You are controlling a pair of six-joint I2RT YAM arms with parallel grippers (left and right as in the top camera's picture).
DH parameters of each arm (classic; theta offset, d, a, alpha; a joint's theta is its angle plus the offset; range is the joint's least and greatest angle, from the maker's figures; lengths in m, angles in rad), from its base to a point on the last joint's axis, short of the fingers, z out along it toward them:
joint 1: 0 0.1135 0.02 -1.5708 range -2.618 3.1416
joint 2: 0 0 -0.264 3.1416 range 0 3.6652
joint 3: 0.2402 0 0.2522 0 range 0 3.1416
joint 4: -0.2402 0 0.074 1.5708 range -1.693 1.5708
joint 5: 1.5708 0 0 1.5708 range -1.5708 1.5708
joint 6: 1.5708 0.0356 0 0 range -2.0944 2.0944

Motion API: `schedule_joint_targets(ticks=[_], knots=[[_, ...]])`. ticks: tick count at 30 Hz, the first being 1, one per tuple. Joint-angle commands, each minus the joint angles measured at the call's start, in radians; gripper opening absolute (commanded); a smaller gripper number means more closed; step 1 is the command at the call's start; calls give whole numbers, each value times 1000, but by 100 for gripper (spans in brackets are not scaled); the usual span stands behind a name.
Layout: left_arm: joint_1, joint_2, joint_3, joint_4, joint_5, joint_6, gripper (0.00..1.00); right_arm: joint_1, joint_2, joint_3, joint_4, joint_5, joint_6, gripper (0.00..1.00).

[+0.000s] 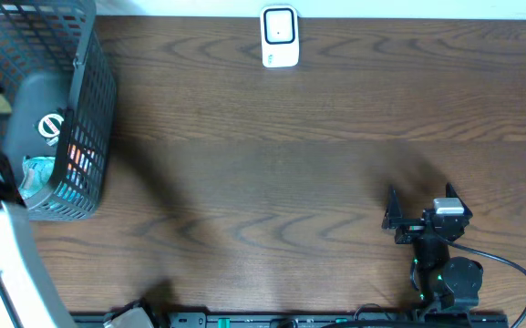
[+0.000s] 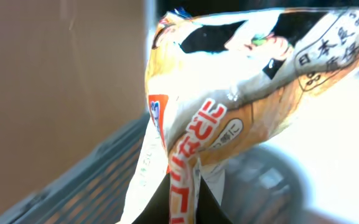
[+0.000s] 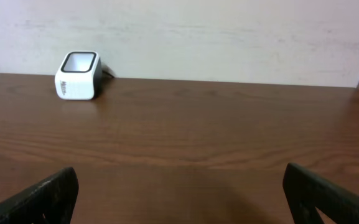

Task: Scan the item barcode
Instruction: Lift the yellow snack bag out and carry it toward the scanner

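Orange and white crinkled plastic fills the left wrist view: a snack packet (image 2: 241, 93) with Japanese lettering, bunched at its lower edge. There the left gripper (image 2: 188, 198) is clamped on a fold of it, jaws pressed together on the film. Behind the packet I see the dark mesh of a basket (image 2: 73, 186).

From overhead, that basket (image 1: 89, 100) sits at the far left of a brown wooden table (image 1: 272, 164). My left arm (image 1: 7, 246) is raised at the left edge, with the grip itself out of view. I see other items through the mesh but cannot name them.

A small white scanner (image 1: 280, 36) stands at the far edge of the table near the middle, well apart from the basket. The right gripper (image 1: 419, 196) is held above the table at the near right with its jaws spread wide and nothing between them. It faces the scanner across bare wood.

I judge that I am just past the pick-up step: the packet is gripped and already out of the basket. Next I need to carry it across to the scanner. I cannot see a barcode on the face shown, so the packet may need turning to bring the code to the scanner window. The film is limp and held only by a fold, so a slow carry seems wise.
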Motion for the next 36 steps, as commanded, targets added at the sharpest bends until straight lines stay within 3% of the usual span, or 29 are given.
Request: schedule_joint_targets(ticks=[1, 5, 12, 20, 29, 36], knots=[[-95, -83, 6, 68, 67, -175, 7, 3, -6, -3, -2, 1, -12, 99], [-259, -122, 5, 81, 67, -217, 8, 3, -6, -3, -2, 1, -12, 99], [-552, -50, 5, -40, 50, -216, 7, 3, -6, -3, -2, 1, -12, 99], [-847, 190, 5, -120, -264, -288, 7, 3, -6, -3, -2, 1, -12, 99], [-1017, 478, 5, -112, -298, -361, 7, 3, -6, -3, -2, 1, -12, 99], [-1026, 498, 5, -236, -270, -361, 10, 3, -6, -3, -2, 1, -12, 99]])
